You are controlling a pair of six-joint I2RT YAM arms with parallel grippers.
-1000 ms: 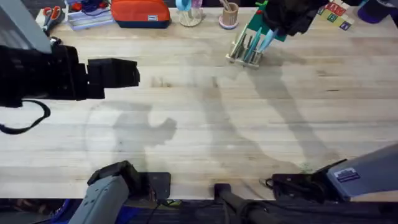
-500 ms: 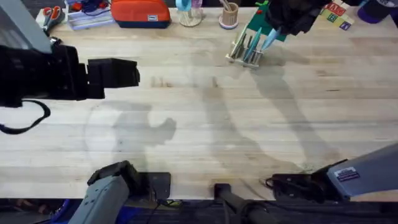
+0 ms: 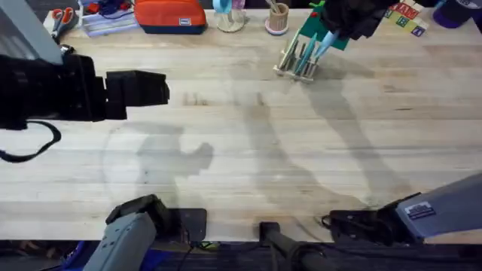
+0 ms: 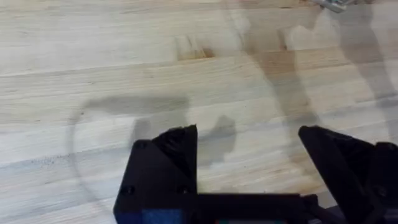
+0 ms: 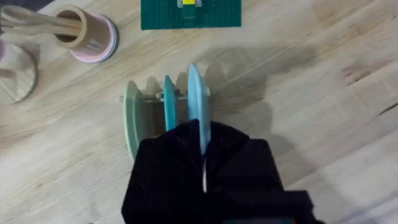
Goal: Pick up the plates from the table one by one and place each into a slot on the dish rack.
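Wooden bench [image 3: 248, 150] is bare across the middle, with the dish rack [image 3: 295, 62] at the far edge. My right tool [image 5: 202, 158] is clenched on a light blue plate [image 5: 196, 102], standing it upright in a rack slot beside another plate [image 5: 169, 106]. My left tool [image 4: 249, 155] hangs released over bare wood.

Right gripper [image 5: 202, 155]: its black body covers the near portion of the plate [image 5: 195, 102] between its fingers, and the near end of the dish rack [image 5: 163, 96]. Overhead, the rack's slots are too small to count. Left arm [image 3: 45, 90]: large, dark, blurred, cut by the left edge. Left gripper [image 4: 249, 149]: finger bases cut by the frame edge.
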